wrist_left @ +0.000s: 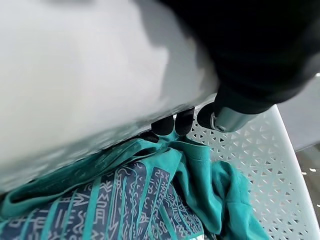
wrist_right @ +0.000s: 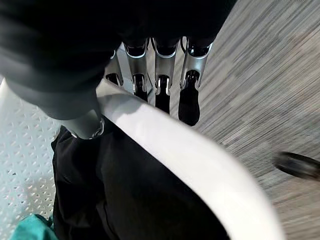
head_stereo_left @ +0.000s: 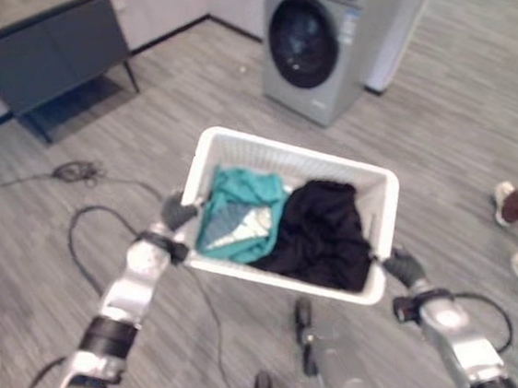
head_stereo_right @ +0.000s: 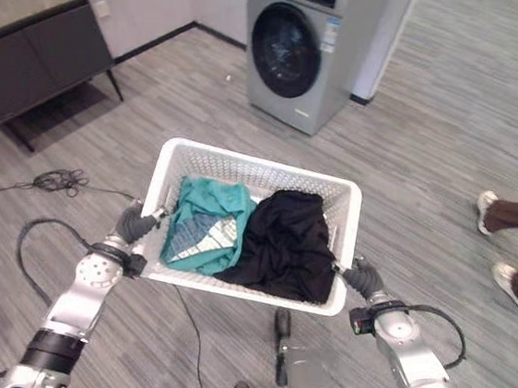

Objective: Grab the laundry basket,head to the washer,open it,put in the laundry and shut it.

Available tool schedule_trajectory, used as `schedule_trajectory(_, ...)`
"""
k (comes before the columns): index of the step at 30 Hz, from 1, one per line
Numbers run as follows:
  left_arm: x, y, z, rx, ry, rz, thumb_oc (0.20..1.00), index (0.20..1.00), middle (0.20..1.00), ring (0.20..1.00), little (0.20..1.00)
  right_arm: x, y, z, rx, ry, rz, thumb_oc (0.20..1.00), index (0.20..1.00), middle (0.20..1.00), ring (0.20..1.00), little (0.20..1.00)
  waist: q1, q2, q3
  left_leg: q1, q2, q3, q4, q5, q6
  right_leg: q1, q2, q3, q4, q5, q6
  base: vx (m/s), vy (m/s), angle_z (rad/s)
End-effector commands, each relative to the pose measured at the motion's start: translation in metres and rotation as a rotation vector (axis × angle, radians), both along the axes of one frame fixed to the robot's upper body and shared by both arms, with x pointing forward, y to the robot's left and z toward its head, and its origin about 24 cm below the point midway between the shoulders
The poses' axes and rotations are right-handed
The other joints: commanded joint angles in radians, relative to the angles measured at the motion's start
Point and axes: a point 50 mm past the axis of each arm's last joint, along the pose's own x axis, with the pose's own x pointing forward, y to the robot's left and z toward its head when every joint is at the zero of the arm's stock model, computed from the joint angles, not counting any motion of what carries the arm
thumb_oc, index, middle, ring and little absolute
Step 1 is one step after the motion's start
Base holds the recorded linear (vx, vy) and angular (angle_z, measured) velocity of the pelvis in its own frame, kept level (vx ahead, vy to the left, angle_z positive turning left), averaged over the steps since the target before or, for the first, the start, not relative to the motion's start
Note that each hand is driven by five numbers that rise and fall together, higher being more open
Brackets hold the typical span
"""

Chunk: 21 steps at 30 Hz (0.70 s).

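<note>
The wood-grain floor [head_stereo_right: 438,129] spans the whole frame of the head views. The washer [head_stereo_right: 312,35], a grey front-loading unit with a dark round door that sits closed, stands at the upper centre, well apart from the basket. A dark low cabinet [head_stereo_right: 32,60] on thin legs occupies the upper left, against the wall.

The laundry basket [head_stereo_right: 337,227], white with perforated walls, is at the centre of the frame, raised above the floor and carried between the two hands. It holds two items side by side: a black garment [head_stereo_right: 288,246] in the right half and a teal garment [head_stereo_right: 208,220] with a patterned panel in the left half. The two garments touch at the middle.

The left hand [head_stereo_right: 135,223] is at the basket's left short end. In the left wrist view the dark fingertips [wrist_left: 184,121] curl over the rim and into the basket, just above the teal cloth, so the hand is clamped on the rim. The right hand [head_stereo_right: 364,280] is at the lower right corner of the basket. In the right wrist view its fingers [wrist_right: 165,75] lie on the outer side of the white rim and the thumb on the inner side, above the black garment, so the rim is pinched between them.

A person's legs and shoes [head_stereo_right: 514,241] show at the right edge.
</note>
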Motion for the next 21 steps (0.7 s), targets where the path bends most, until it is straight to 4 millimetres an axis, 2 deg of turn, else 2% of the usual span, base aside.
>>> schedule_trajectory(1, 0.019, -0.005, 0.069, 0.029, -0.296, -0.031, 0.200, 0.200, 0.200, 0.200, 0.200, 0.019, -0.021, 0.049, -0.019, -0.255, -0.038, 0.200, 0.200, 0.200, 0.200, 0.200, -0.032, 0.007, -0.079, 0.009, 0.124, 0.149, 0.065, -0.030, -0.090, 0.082, -0.058, -0.149, 0.048, 0.044, 0.105, 0.42, -0.154, 0.16)
schedule_trajectory(3, 0.019, -0.005, 0.067, 0.038, -0.286, -0.039, 0.200, 0.200, 0.200, 0.200, 0.200, 0.017, -0.022, 0.048, -0.021, -0.245, -0.032, 0.200, 0.200, 0.200, 0.200, 0.200, -0.031, -0.007, -0.115, 0.055, 0.132, 0.167, 0.070, -0.044, -0.104, 0.123, -0.054, -0.207, 0.047, 0.064, 0.097, 0.42, -0.178, 0.12)
schedule_trajectory(4, 0.018, -0.005, 0.067, 0.038, -0.284, -0.040, 0.200, 0.200, 0.200, 0.200, 0.200, 0.017, -0.022, 0.047, -0.020, -0.243, -0.032, 0.200, 0.200, 0.200, 0.200, 0.200, -0.031, -0.006, -0.115, 0.058, 0.134, 0.166, 0.070, -0.045, -0.104, 0.128, -0.052, -0.209, 0.043, 0.065, 0.097, 0.69, -0.296, 0.00)
schedule_trajectory(5, 0.016, -0.003, 0.060, 0.026, -0.265, -0.035, 0.200, 0.200, 0.200, 0.200, 0.200, 0.012, -0.026, 0.043, -0.018, -0.218, -0.041, 0.200, 0.200, 0.200, 0.200, 0.200, -0.051, 0.003, -0.145, 0.090, 0.186, 0.168, 0.147, 0.000, -0.130, 0.156, -0.009, -0.161, 0.091, 0.072, 0.065, 0.50, -0.217, 0.01)
schedule_trajectory(6, 0.016, -0.003, 0.060, 0.025, -0.264, -0.034, 0.200, 0.200, 0.200, 0.200, 0.200, 0.012, -0.026, 0.043, -0.018, -0.217, -0.040, 0.200, 0.200, 0.200, 0.200, 0.200, -0.052, 0.006, -0.147, 0.088, 0.190, 0.168, 0.153, -0.003, -0.134, 0.156, -0.004, -0.161, 0.090, 0.070, 0.063, 0.65, -0.316, -0.16)
schedule_trajectory(7, 0.014, 0.002, 0.055, 0.017, -0.253, -0.018, 0.200, 0.200, 0.200, 0.200, 0.200, 0.012, -0.026, 0.042, -0.016, -0.213, -0.039, 0.200, 0.200, 0.200, 0.200, 0.200, -0.054, 0.017, -0.152, 0.063, 0.220, 0.171, 0.243, 0.060, -0.149, 0.172, 0.020, -0.157, 0.110, 0.061, 0.037, 0.27, -0.223, -0.19)
schedule_trajectory(9, 0.011, 0.009, 0.053, 0.008, -0.237, -0.003, 0.200, 0.200, 0.200, 0.200, 0.200, 0.014, -0.027, 0.045, -0.027, -0.220, -0.036, 0.200, 0.200, 0.200, 0.200, 0.200, -0.046, 0.017, -0.147, -0.016, 0.292, 0.179, 0.508, 0.220, -0.172, 0.220, 0.056, -0.153, 0.132, 0.014, -0.015, 0.43, -0.404, -0.21)
schedule_trajectory(10, 0.007, 0.011, 0.056, -0.014, -0.249, 0.000, 0.200, 0.200, 0.200, 0.200, 0.200, 0.017, -0.027, 0.048, -0.043, -0.231, -0.028, 0.200, 0.200, 0.200, 0.200, 0.200, -0.030, 0.005, -0.130, -0.089, 0.328, 0.171, 0.693, 0.281, -0.155, 0.266, 0.090, -0.127, 0.141, -0.030, -0.062, 0.33, -0.346, -0.30)
schedule_trajectory(11, 0.007, 0.011, 0.057, -0.014, -0.250, 0.000, 0.200, 0.200, 0.200, 0.200, 0.200, 0.017, -0.027, 0.048, -0.043, -0.232, -0.028, 0.200, 0.200, 0.200, 0.200, 0.200, -0.031, 0.002, -0.130, -0.095, 0.325, 0.170, 0.697, 0.283, -0.153, 0.263, 0.087, -0.127, 0.140, -0.026, -0.064, 0.27, -0.303, -0.55)
schedule_trajectory(12, 0.007, 0.012, 0.059, -0.025, -0.261, 0.006, 0.200, 0.200, 0.200, 0.200, 0.200, 0.018, -0.027, 0.048, -0.051, -0.228, -0.027, 0.200, 0.200, 0.200, 0.200, 0.200, -0.023, -0.006, -0.123, -0.127, 0.341, 0.177, 0.736, 0.300, -0.144, 0.285, 0.098, -0.119, 0.140, -0.051, -0.078, 0.16, -0.171, -0.94)
schedule_trajectory(13, 0.007, 0.012, 0.060, -0.034, -0.268, 0.009, 0.200, 0.200, 0.200, 0.200, 0.200, 0.018, -0.028, 0.048, -0.064, -0.225, -0.033, 0.200, 0.200, 0.200, 0.200, 0.200, -0.007, -0.008, -0.107, -0.189, 0.362, 0.174, 0.800, 0.285, -0.137, 0.307, 0.110, -0.104, 0.150, -0.073, -0.089, 0.40, -0.223, -0.79)
schedule_trajectory(14, 0.007, 0.014, 0.064, -0.063, -0.281, 0.021, 0.200, 0.200, 0.200, 0.200, 0.200, 0.020, -0.028, 0.048, -0.076, -0.221, -0.033, 0.200, 0.200, 0.200, 0.200, 0.200, 0.043, -0.022, -0.072, -0.339, 0.322, 0.169, 0.731, 0.199, -0.112, 0.360, 0.117, -0.060, 0.160, -0.110, -0.086, 0.31, -0.129, -0.51)
schedule_trajectory(15, 0.007, 0.014, 0.064, -0.063, -0.282, 0.021, 0.200, 0.200, 0.200, 0.200, 0.200, 0.020, -0.028, 0.049, -0.076, -0.222, -0.033, 0.200, 0.200, 0.200, 0.200, 0.200, 0.044, -0.027, -0.073, -0.339, 0.317, 0.174, 0.724, 0.206, -0.109, 0.357, 0.112, -0.058, 0.158, -0.106, -0.085, 0.43, -0.047, -0.58)
schedule_trajectory(16, 0.006, 0.016, 0.062, -0.066, -0.276, 0.028, 0.200, 0.200, 0.200, 0.200, 0.200, 0.020, -0.025, 0.047, -0.073, -0.216, -0.013, 0.200, 0.200, 0.200, 0.200, 0.200, 0.073, -0.025, -0.066, -0.383, 0.307, 0.194, 0.567, 0.191, -0.122, 0.392, 0.116, -0.044, 0.164, -0.129, -0.074, 0.19, 0.006, -0.80)
schedule_trajectory(17, 0.006, 0.016, 0.062, -0.066, -0.276, 0.028, 0.200, 0.200, 0.200, 0.200, 0.200, 0.020, -0.025, 0.048, -0.073, -0.216, -0.013, 0.200, 0.200, 0.200, 0.200, 0.200, 0.075, -0.030, -0.066, -0.379, 0.302, 0.200, 0.556, 0.199, -0.119, 0.390, 0.111, -0.042, 0.162, -0.125, -0.074, 0.29, 0.017, -1.07)
schedule_trajectory(18, 0.007, 0.015, 0.062, -0.068, -0.274, 0.025, 0.200, 0.200, 0.200, 0.200, 0.200, 0.020, -0.023, 0.046, -0.063, -0.215, -0.007, 0.200, 0.200, 0.200, 0.200, 0.200, 0.085, -0.030, -0.063, -0.384, 0.302, 0.221, 0.445, 0.204, -0.123, 0.404, 0.109, -0.044, 0.162, -0.136, -0.068, 0.27, 0.038, -0.96)
schedule_trajectory(19, 0.008, 0.013, 0.061, -0.064, -0.273, 0.022, 0.200, 0.200, 0.200, 0.200, 0.200, 0.020, -0.021, 0.045, -0.056, -0.214, -0.004, 0.200, 0.200, 0.200, 0.200, 0.200, 0.096, -0.019, -0.064, -0.404, 0.304, 0.261, 0.276, 0.227, -0.131, 0.435, 0.115, -0.059, 0.161, -0.152, -0.057, 0.30, 0.036, -0.65)
schedule_trajectory(20, 0.008, 0.013, 0.061, -0.065, -0.272, 0.021, 0.200, 0.200, 0.200, 0.200, 0.200, 0.019, -0.021, 0.044, -0.057, -0.213, -0.004, 0.200, 0.200, 0.200, 0.200, 0.200, 0.098, -0.023, -0.062, -0.387, 0.297, 0.267, 0.258, 0.229, -0.132, 0.442, 0.108, -0.057, 0.161, -0.158, -0.055, 0.32, 0.030, -0.47)
schedule_trajectory(21, 0.008, 0.013, 0.060, -0.060, -0.270, 0.021, 0.200, 0.200, 0.200, 0.200, 0.200, 0.019, -0.021, 0.044, -0.058, -0.214, -0.003, 0.200, 0.200, 0.200, 0.200, 0.200, 0.107, -0.013, -0.061, -0.410, 0.286, 0.285, 0.189, 0.271, -0.139, 0.459, 0.125, -0.058, 0.160, -0.164, -0.055, 0.20, 0.017, -0.29)
